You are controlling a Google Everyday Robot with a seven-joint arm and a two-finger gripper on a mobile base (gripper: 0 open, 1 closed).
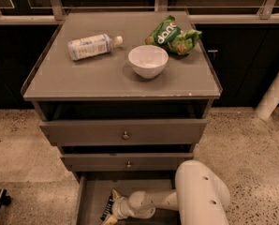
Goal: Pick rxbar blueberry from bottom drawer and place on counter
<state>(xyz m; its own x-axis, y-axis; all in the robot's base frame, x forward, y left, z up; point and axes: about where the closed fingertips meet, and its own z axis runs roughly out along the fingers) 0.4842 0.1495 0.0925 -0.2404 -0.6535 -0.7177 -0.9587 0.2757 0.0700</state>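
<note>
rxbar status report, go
Gripper low in bottom drawer, right at rxbar. Not yet on counter. Bottle, bowl, green bag up there, none blocking the drawer.

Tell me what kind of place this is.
Probably an office or lab snack area, not a home kitchen: a grey drawer cabinet whose counter holds a bottle, bowl and snack bag, on a speckled floor. The gripper is in the open bottom drawer by the rxbar blueberry.
</note>
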